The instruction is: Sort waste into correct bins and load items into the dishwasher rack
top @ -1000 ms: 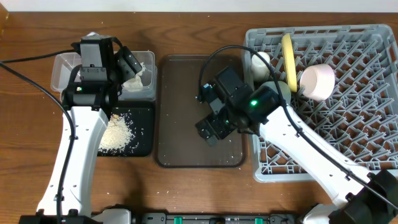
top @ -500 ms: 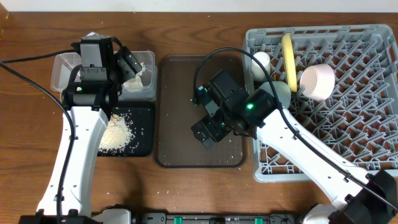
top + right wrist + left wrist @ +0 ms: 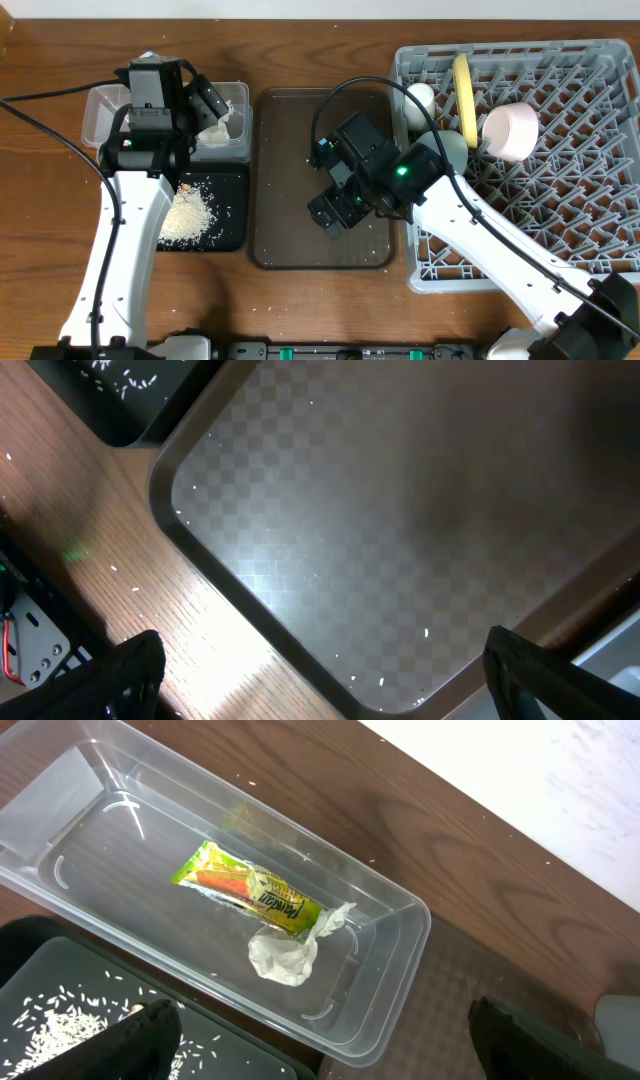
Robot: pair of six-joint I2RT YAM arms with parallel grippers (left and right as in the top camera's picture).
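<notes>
Overhead view, waste first: the snack wrapper (image 3: pixel 250 892) and the tissue (image 3: pixel 284 956) lie touching each other inside the clear tub (image 3: pixel 100 108), at 10 o'clock on the table (image 3: pixel 300 50). The rice crumbs (image 3: pixel 188 215) sit heaped in the black tray (image 3: pixel 232 212), which is just beside the tub at its 6 o'clock.

Dishware: the yellow plate (image 3: pixel 463 92) stands on edge between pegs in the dishwasher rack (image 3: pixel 560 200), at 3 o'clock on the table. The white cup (image 3: pixel 420 97), light blue bowl (image 3: pixel 447 150) and pink bowl (image 3: pixel 510 131) cluster round the plate. You cannot make out any chopsticks in these views.

Grippers: the left gripper (image 3: pixel 212 112) hangs over the tub's 3 o'clock end, jaws wide, holding nothing. The right gripper (image 3: pixel 328 185) hovers over the brown serving tray (image 3: pixel 290 130), jaws wide and empty too.

Judgement: sorting looks almost done. A few stray grains (image 3: pixel 425 632) dot the serving tray, scattered here and there.

To do this step well:
- Do not pinch at single grains; they are too small for these fingers.
- Grip the serving tray by its rim if you mean to tip it.
- Tip toward 9 o'clock, over the black tray, slowly.
- Keep the left arm clear of that path.
</notes>
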